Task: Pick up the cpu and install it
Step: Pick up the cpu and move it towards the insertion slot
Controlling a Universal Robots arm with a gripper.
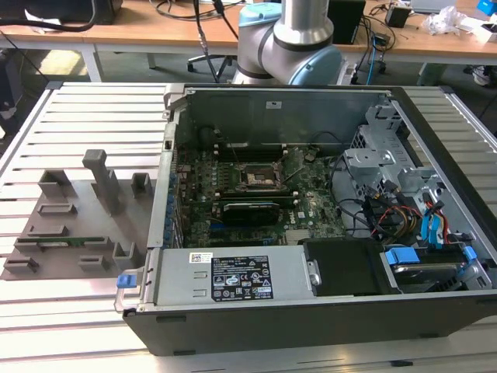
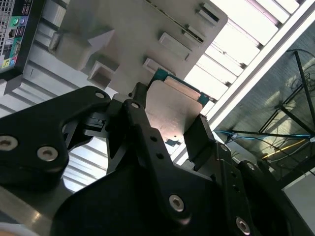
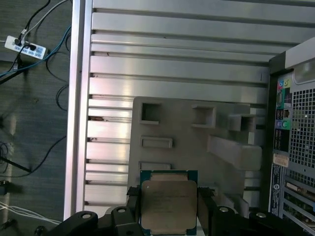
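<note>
The cpu (image 3: pixel 168 204) is a flat square chip with a silvery top plate and a thin green edge. My gripper (image 3: pixel 168 210) is shut on it, one black finger against each side. In the second wrist view the cpu (image 2: pixel 173 109) sits between the same black fingers (image 2: pixel 139 118) of the gripper (image 2: pixel 170 125). Both wrist views show it held in the air above the grey fixture plate (image 3: pixel 197 147), clear of its pockets. The motherboard's metal-framed socket (image 1: pixel 258 177) lies inside the open computer case (image 1: pixel 311 225).
The grey fixture plate (image 1: pixel 78 210) with raised blocks and pockets lies on the slatted metal table (image 1: pixel 46 311), at the exterior view's left of the case. A green memory stick (image 1: pixel 66 241) rests on it. Drive cages and cables (image 1: pixel 404 202) fill the case's other end. The arm's base (image 1: pixel 291 39) stands behind the case.
</note>
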